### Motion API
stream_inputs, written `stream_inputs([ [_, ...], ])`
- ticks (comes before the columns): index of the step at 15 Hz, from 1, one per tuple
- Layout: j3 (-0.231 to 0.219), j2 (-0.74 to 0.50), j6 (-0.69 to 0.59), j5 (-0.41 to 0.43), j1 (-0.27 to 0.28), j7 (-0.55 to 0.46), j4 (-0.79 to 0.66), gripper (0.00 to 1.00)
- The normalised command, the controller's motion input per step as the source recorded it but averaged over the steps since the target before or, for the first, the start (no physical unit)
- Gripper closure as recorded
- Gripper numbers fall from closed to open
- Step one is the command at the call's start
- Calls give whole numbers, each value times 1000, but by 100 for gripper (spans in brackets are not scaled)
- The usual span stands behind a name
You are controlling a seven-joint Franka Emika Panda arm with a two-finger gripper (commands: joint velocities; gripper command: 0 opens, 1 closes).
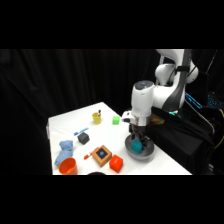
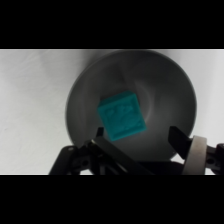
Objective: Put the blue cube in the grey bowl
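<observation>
Wrist view shows the blue cube point(image 2: 121, 119), embossed marks unreadable, lying in the grey bowl point(image 2: 80, 95) between the gripper point(image 2: 137, 137) fingers spread wide

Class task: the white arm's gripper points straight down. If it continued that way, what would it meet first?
Probably the small teal-blue cube lying inside the round grey bowl, directly below the open gripper; how far apart they are is unclear.
</observation>
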Motion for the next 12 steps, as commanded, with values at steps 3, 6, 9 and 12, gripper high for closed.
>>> stream_inputs([
  [3, 16, -338, -420, 119, -5, -229, 36, 0],
  [6, 8, -364, -527, 110, -26, -258, 89, 0],
  [9, -7, -310, -487, 135, -41, -286, 132, 0],
  [12, -19, -271, -472, 157, -39, -297, 156, 0],
])
